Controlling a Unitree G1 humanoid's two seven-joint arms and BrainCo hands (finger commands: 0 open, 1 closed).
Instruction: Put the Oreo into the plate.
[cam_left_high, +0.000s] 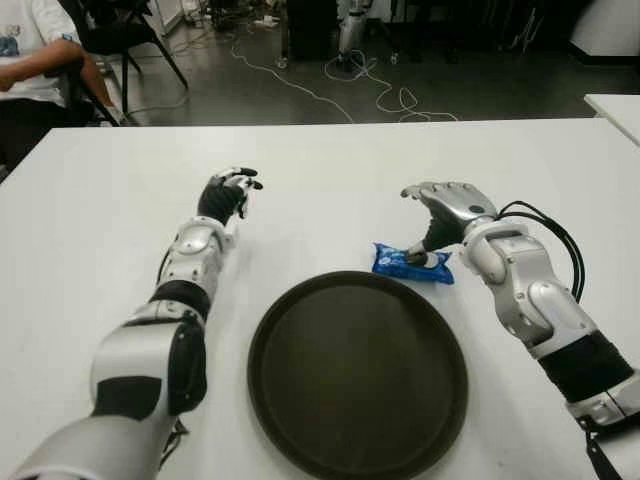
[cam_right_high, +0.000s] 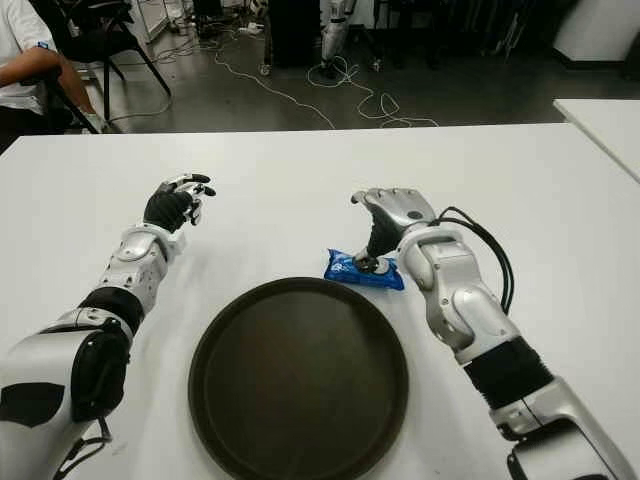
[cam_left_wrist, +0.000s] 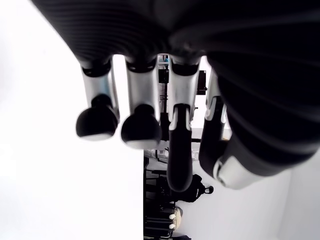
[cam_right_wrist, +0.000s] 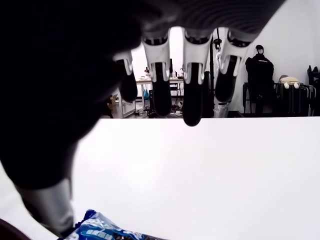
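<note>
The Oreo, a blue packet (cam_left_high: 412, 264), lies on the white table (cam_left_high: 330, 165) just past the far right rim of the round dark plate (cam_left_high: 357, 372). My right hand (cam_left_high: 440, 215) hovers over the packet with its fingers stretched forward and spread, holding nothing. Its thumb (cam_right_wrist: 50, 210) points down at the packet's (cam_right_wrist: 102, 231) middle; whether it touches is unclear. My left hand (cam_left_high: 228, 193) shows beside the plate, to its far left over bare table, fingers relaxed and empty.
A seated person (cam_left_high: 30, 50) and a black chair (cam_left_high: 120, 35) are beyond the table's far left corner. Cables trail on the floor (cam_left_high: 330, 75) behind. A second white table (cam_left_high: 615, 105) shows at the far right.
</note>
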